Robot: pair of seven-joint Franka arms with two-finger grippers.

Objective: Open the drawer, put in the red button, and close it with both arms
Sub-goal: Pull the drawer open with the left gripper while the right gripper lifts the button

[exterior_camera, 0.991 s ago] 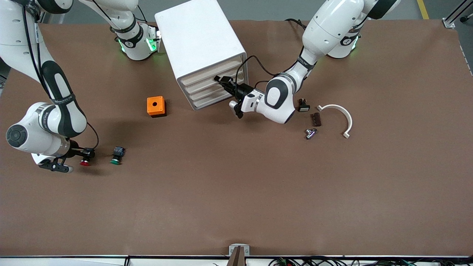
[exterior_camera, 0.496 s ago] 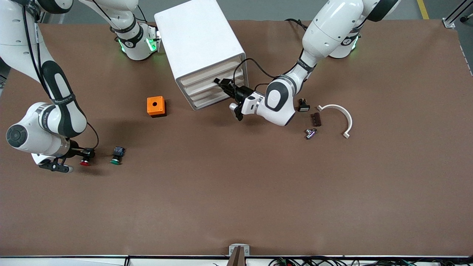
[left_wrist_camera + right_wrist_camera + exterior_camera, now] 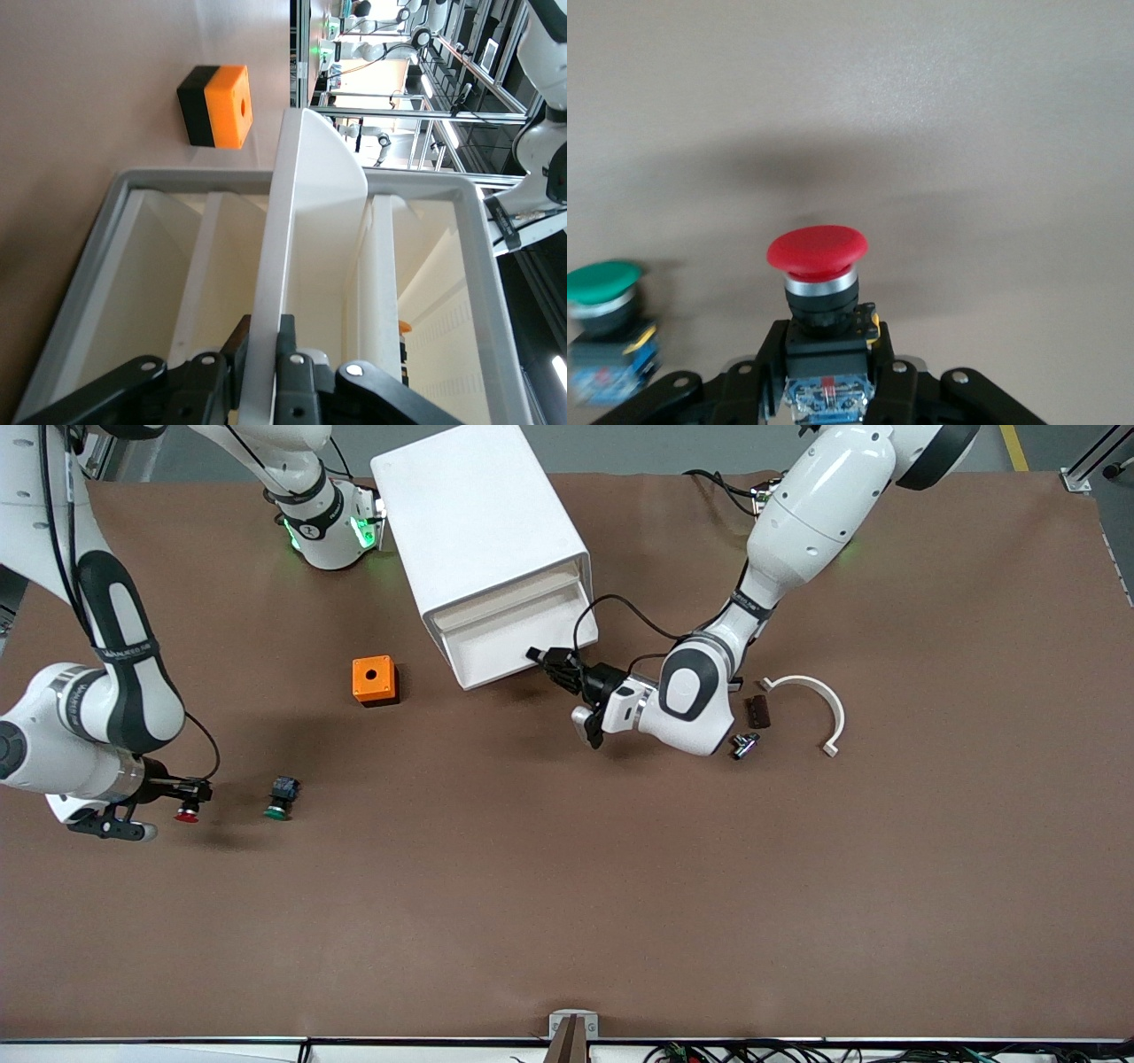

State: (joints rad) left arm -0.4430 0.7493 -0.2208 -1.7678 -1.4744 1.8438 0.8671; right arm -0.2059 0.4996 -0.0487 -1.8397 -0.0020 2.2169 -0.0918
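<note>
Holding the red button [image 3: 818,266] by its black body between closed fingers, the right end effector [image 3: 184,801] hangs just above the surface [image 3: 567,886] well apart from the cabinet [image 3: 478,531], toward the right arm's end. The button's cap points sideways, so its long axis runs across the fingers. A green button [image 3: 280,798] lies on the surface beside it, between it and the cabinet's end of things.

The left end effector [image 3: 556,665] is clamped on the front lip of the drawer [image 3: 505,642], one finger [image 3: 297,372] on either side of the lip, and the drawer stands pulled out of the cabinet with its tray open upward. An orange box [image 3: 373,679] sits beside the cabinet, on the side toward the right arm.

The relation that matters: the open tray lies away from the right end effector, toward the left arm's end and farther from the front camera, past the orange box. My judgement is that the right arm, being the one with the button, must carry it across over that box and lower it into the tray.
</note>
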